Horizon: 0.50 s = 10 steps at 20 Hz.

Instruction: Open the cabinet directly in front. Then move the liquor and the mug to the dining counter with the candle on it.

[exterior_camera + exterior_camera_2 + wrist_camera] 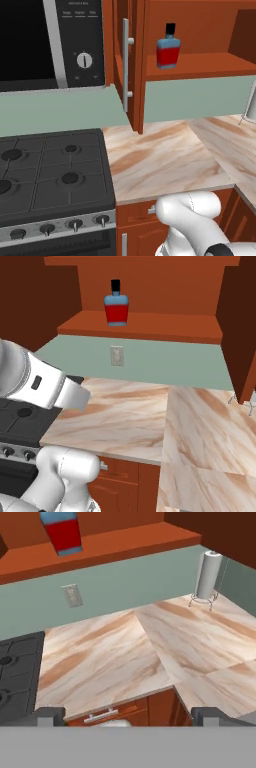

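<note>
The cabinet [200, 66] stands open, its left door turned edge-on with a silver bar handle [126, 65]. On its lower shelf stands the liquor [168, 47] [116, 304], a blue and red bottle with a black cap; the hand view cuts off its top [62, 529]. My gripper [130, 716] is open and holds nothing. It hovers in front of the marble worktop [125, 657], about level with the shelf and well back from the bottle. Its two dark fingertips [50, 714] sit far apart. The mug, the dining counter and the candle are out of view.
A black stove [50, 175] lies left of the worktop, with a microwave [50, 40] above it. A paper towel holder [206, 576] stands in the right corner. A wall outlet [116, 355] is under the shelf. Drawers [102, 715] run below the worktop's edge.
</note>
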Available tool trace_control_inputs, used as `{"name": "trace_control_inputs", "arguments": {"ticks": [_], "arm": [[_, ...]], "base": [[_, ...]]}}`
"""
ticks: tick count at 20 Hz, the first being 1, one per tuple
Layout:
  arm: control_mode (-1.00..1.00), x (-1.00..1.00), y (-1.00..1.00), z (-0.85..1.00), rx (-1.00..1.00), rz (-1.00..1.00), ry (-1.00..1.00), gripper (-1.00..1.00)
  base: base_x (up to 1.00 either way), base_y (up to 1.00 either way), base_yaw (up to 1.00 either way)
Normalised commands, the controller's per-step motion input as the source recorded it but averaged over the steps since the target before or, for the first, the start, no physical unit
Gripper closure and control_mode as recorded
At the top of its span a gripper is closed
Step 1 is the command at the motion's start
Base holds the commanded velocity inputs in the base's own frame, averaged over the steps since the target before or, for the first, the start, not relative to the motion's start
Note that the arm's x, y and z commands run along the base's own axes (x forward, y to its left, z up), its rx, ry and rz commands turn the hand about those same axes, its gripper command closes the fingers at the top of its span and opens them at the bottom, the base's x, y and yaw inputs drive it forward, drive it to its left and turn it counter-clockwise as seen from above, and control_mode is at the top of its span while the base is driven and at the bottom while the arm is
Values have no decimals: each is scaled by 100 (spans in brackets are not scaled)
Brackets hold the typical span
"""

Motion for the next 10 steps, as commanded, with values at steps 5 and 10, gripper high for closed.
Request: {"name": "trace_control_inputs", "arguments": {"ticks": [5,10], "arm": [[-100,21,6,31,-3,15,-10,-100],[-100,15,12,14,-6,19,-15,-100]], "base": [[0,0,0],[0,0,0]]}}
